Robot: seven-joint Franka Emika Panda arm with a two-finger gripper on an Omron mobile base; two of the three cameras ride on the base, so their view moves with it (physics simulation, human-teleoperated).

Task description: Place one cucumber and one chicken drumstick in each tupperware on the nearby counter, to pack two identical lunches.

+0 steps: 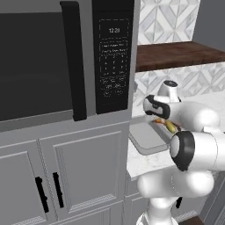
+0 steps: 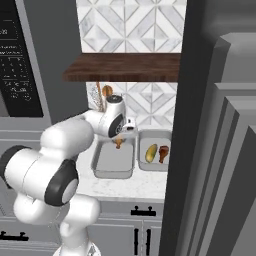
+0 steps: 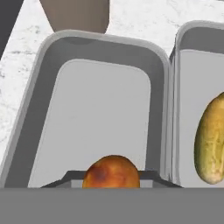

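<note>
Two grey tupperware trays sit side by side on the white table, with their long rims touching or almost touching. The right tray has a yellow-green cucumber lying in it, and a brown chicken drumstick lies just beside the cucumber on its right. The left tray has a bare floor.

The jaws hang over the far end of the left tray. They are partly open, and they pinch a second orange-brown drumstick between them. In the hand view this drumstick shows as a round orange lump at the bottom, above the floor of the left tray. Whether it touches the tray floor, I cannot tell. The cucumber lies in the other tray on the right of that view.

A dark brown wooden shelf hangs on the tiled wall above the trays. A black microwave sits to the left.
</note>
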